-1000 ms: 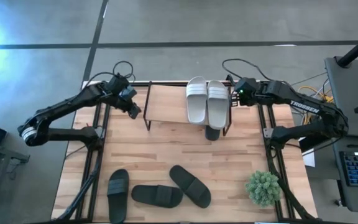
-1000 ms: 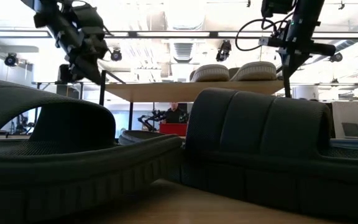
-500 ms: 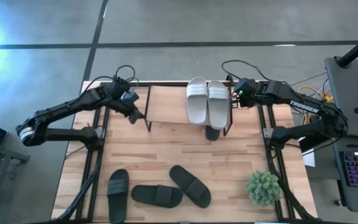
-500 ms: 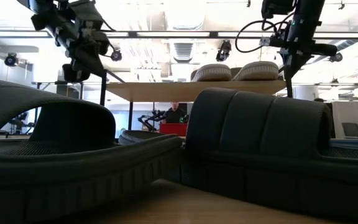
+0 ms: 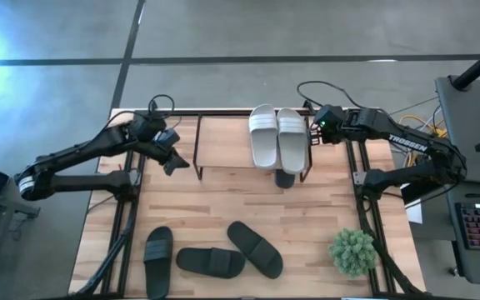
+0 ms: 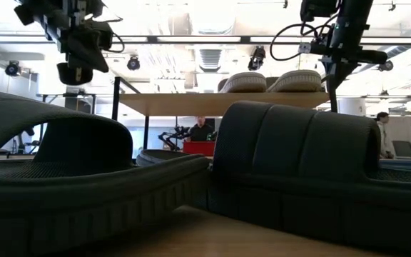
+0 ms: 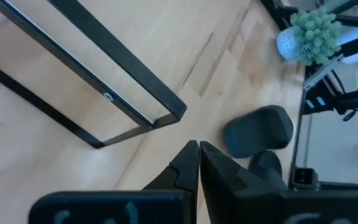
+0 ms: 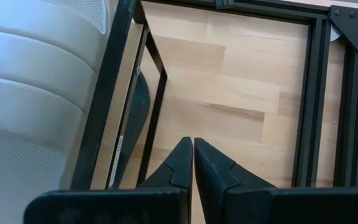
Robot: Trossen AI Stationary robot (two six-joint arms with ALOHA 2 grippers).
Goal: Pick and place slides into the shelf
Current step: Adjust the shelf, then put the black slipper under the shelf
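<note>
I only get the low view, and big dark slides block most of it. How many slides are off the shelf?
Observer: Three dark slides lie on the table, at its front.
Operator: Anything on the lower tier?
Observer: One dark slide pokes out beneath the white pair.
Operator: Are the left jaws holding anything?
Observer: No. The left gripper is shut and empty, beside the left end of the shelf. The right gripper is shut at its right end.
</note>
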